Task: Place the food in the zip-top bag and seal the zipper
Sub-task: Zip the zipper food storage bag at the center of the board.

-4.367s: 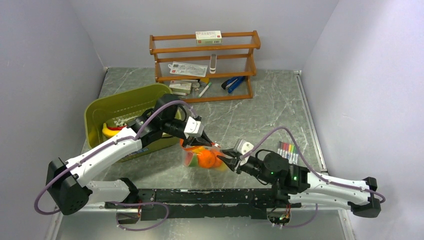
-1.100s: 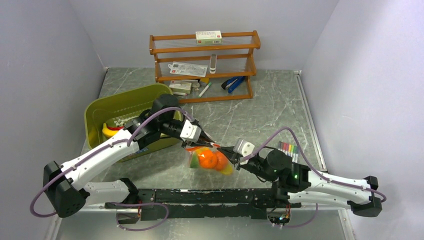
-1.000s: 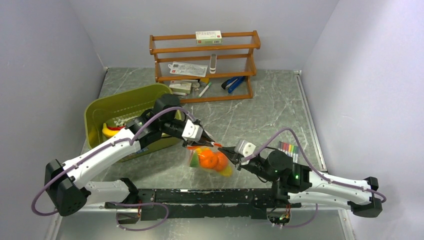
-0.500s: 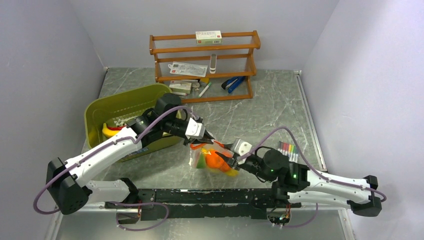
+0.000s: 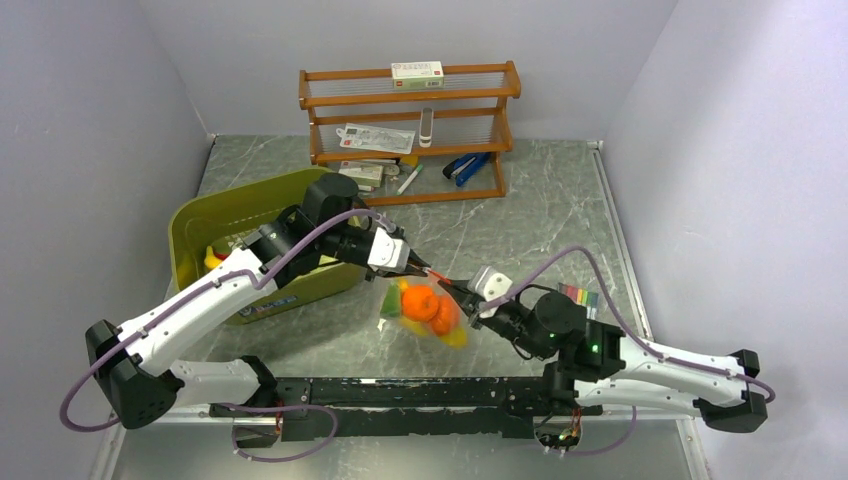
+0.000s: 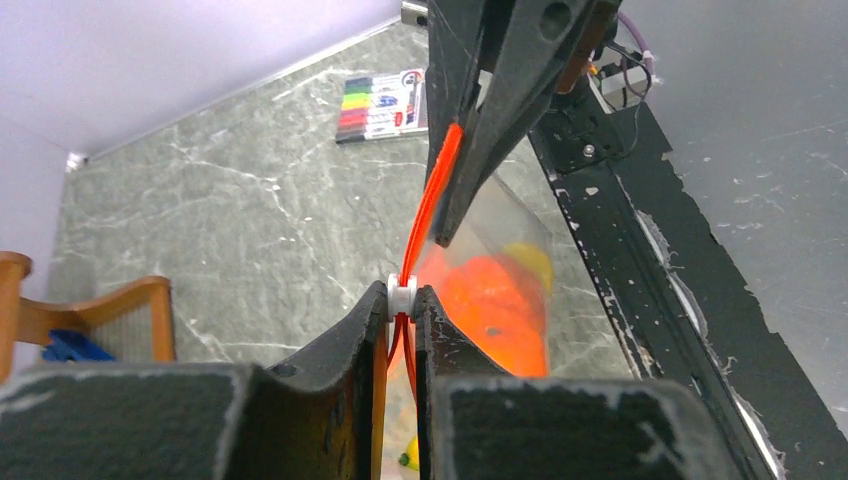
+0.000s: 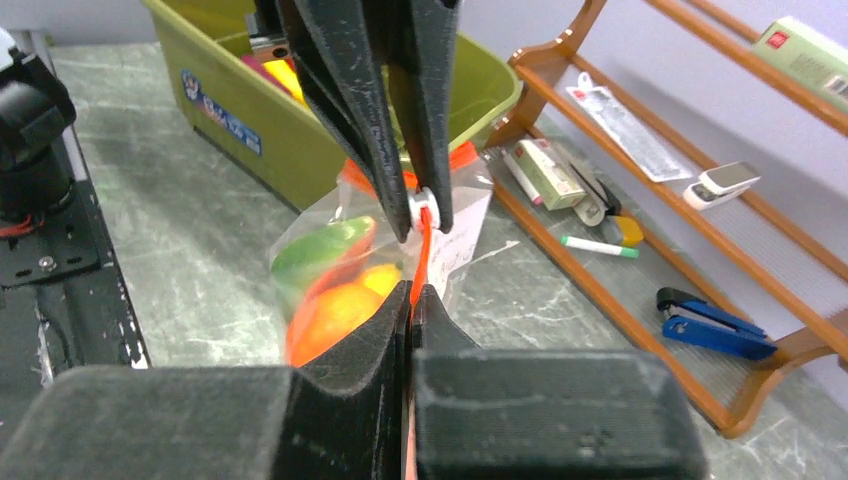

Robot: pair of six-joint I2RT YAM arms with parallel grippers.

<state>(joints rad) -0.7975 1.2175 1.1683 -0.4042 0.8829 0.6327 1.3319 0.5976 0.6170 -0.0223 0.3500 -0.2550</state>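
The clear zip-top bag [image 5: 425, 312] hangs above the table between my two grippers, with orange, yellow and green toy food [image 5: 421, 302] inside. It also shows in the right wrist view [image 7: 330, 275] and the left wrist view [image 6: 495, 290]. Its orange-red zipper [image 6: 428, 215] is stretched taut between them. My left gripper [image 5: 418, 268] is shut on the white slider tab [image 6: 401, 294]. My right gripper [image 5: 452, 288] is shut on the zipper strip's other end [image 7: 418, 265].
An olive-green tub [image 5: 222, 215] with more toy food stands at the left. A wooden rack [image 5: 410, 130] with packets and a blue stapler [image 5: 466, 167] stands at the back. A marker set [image 5: 578, 294] lies at the right. A black rail [image 5: 400, 395] runs along the near edge.
Both grippers have lifted the bag and moved it slightly back. The gap between them has stayed about the same, with the left gripper on the slider still close to the right gripper.
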